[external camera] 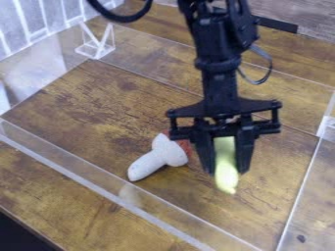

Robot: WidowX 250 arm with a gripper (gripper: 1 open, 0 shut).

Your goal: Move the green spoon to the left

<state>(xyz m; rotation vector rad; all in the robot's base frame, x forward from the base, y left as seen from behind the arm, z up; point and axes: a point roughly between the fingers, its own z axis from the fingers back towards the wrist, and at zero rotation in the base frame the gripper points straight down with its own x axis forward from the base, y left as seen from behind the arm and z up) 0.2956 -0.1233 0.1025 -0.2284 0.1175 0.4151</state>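
The green spoon (225,165) shows as a yellow-green handle hanging upright between the fingers of my gripper (224,149), lifted a little above the wooden table (92,108). Its silver bowl is hidden. My gripper is shut on the handle, with the black arm rising above it toward the top of the view. The toy mushroom (157,157) lies on the table just left of the gripper, white stem toward the front left, its red-brown cap mostly behind the left finger.
Clear acrylic walls (78,167) run along the front and the left side of the table. A clear stand (92,41) sits at the back left. Another clear panel edge (324,127) stands at the right.
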